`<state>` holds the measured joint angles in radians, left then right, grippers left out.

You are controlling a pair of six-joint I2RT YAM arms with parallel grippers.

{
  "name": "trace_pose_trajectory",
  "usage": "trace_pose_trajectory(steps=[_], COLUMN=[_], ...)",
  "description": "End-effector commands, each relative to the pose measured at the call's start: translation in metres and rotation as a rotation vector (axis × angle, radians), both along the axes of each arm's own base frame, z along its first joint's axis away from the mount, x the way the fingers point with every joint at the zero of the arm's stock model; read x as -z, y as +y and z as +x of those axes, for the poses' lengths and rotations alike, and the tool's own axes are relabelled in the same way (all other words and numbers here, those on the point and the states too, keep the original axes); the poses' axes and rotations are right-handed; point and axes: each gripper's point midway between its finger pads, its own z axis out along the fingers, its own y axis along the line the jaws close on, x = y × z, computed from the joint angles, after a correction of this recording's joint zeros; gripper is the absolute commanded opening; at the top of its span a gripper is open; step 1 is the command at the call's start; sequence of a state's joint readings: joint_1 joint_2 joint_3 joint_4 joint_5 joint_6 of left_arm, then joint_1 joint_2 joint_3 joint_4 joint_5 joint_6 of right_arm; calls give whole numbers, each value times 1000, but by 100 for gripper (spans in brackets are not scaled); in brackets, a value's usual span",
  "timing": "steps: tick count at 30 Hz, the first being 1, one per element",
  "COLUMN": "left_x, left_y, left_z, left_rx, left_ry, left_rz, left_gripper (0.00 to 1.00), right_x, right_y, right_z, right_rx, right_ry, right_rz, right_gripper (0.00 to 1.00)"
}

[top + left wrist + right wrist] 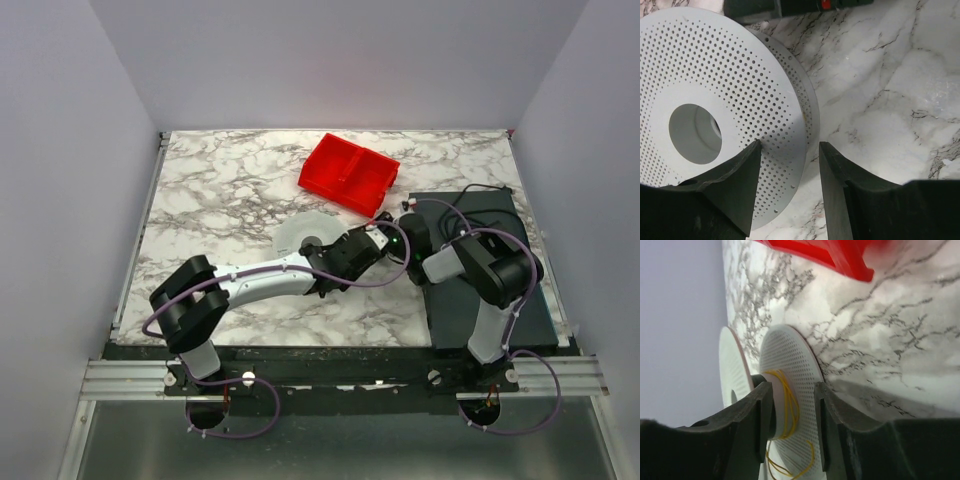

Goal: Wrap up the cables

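Observation:
The cables are thin yellow wires wound loosely round the hub of a white perforated spool, and a few slack loops hang off below it. My right gripper is open and straddles one flange, with one finger beside the hub and the other outside the flange. In the left wrist view the spool fills the left side. My left gripper is open over the flange's rim. From above, the spool shows mid-table, with the left gripper and right gripper meeting at its right edge.
A red two-compartment tray sits just behind the spool. A dark mat covers the table's right side, with a black cord at its far end. The surface is white marble, with walls on three sides.

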<state>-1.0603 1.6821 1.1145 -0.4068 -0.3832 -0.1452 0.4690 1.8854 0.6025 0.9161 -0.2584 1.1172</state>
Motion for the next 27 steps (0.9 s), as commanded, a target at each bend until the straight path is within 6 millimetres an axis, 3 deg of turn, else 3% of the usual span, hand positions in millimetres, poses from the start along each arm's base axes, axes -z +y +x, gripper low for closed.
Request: trace_pose_trajectory(steps=[1,6,11,14,19,22,23,26,27], left_x=[53,36,3,-21,-70,-97,-105,-133,-142], left_y=[9,5,-4,-9,-11,-7,-4,8,13], left_z=[-69,-60,-42,-29,-6,5,8,15,18], left_rx=[75,85,89,84,62,26,10,-75,-112], left_ry=[354,319,262,226,151,118,105,69,60], left_rz=[8,-25,-98,-154,-265,-330,-356,-463,-505], left_gripper=[49,53,62,72,98,99,98,99,99], right_x=[-36,-53,-70,-79,-97,-107,-112,-128,-138], right_y=[0,-6,-7,-10,-14,-18,-21,-30,-33], right_z=[15,26,33,36,42,45,47,45,44], right_rx=[-9,6,15,29,43,58,71,93,98], right_ry=[-67,-74,-82,-92,-108,-117,-124,-142,-156], right_rz=[37,-6,-46,-70,-112,-144,-158,-206,-216], right_gripper=[47,53,60,65,78,80,88,93,100])
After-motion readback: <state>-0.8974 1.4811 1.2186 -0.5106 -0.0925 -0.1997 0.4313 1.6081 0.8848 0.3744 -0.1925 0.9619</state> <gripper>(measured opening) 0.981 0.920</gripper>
